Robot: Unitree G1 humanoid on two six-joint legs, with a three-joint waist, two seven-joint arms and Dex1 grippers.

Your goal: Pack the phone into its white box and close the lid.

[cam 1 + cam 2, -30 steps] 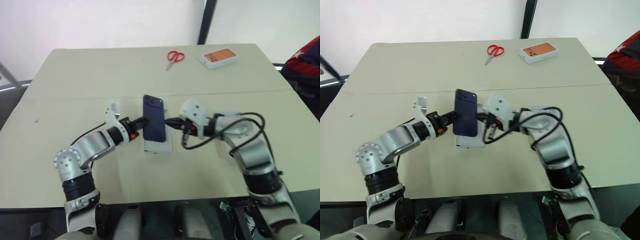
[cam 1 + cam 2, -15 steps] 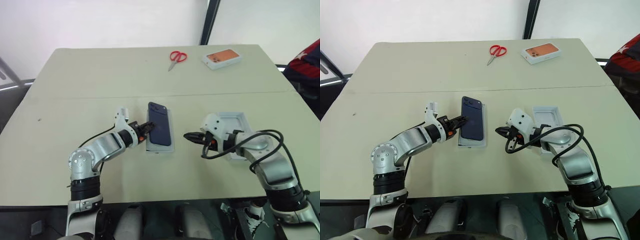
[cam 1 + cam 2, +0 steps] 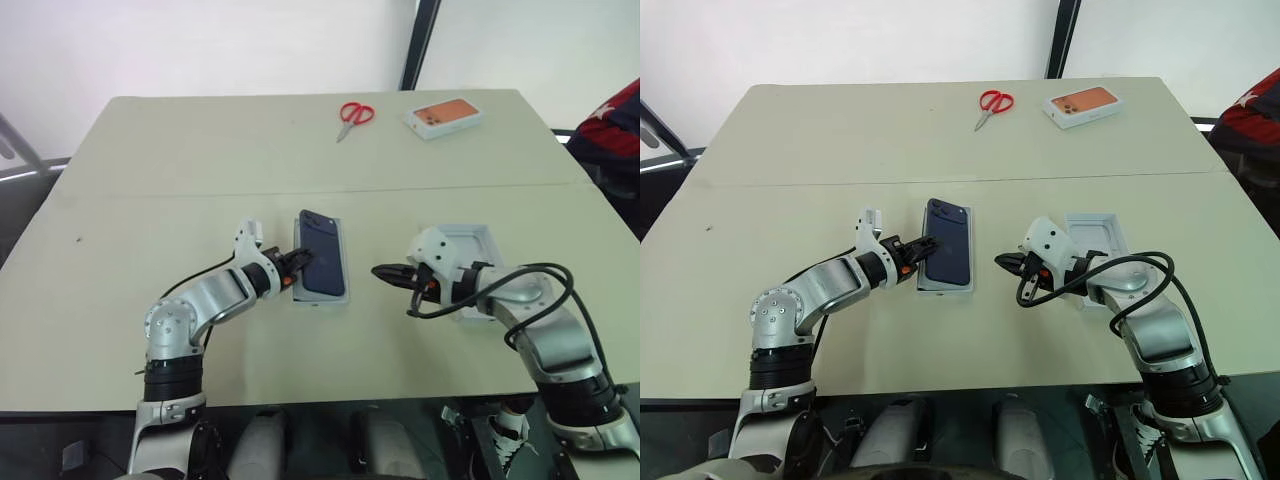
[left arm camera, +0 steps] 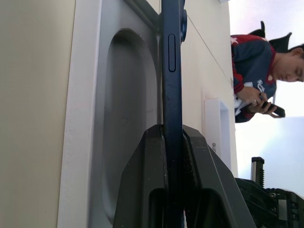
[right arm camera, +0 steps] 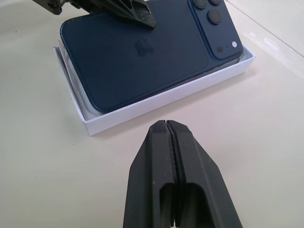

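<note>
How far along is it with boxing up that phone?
About halfway. The phone lies over the white box, but the left gripper is pinching its edge, so it isn't let go yet. The right gripper is shut and empty beside the box. The lid lies open behind it, not yet put on.

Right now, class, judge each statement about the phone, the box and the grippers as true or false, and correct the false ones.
1. The left gripper grips the phone by its edge. True.
2. The right gripper is open. False: its fingers are pressed together, holding nothing.
3. The phone lies over the white box. True.
4. The lid covers the phone. False: it lies apart, by the right arm.
5. The scissors are blue. False: red.
</note>
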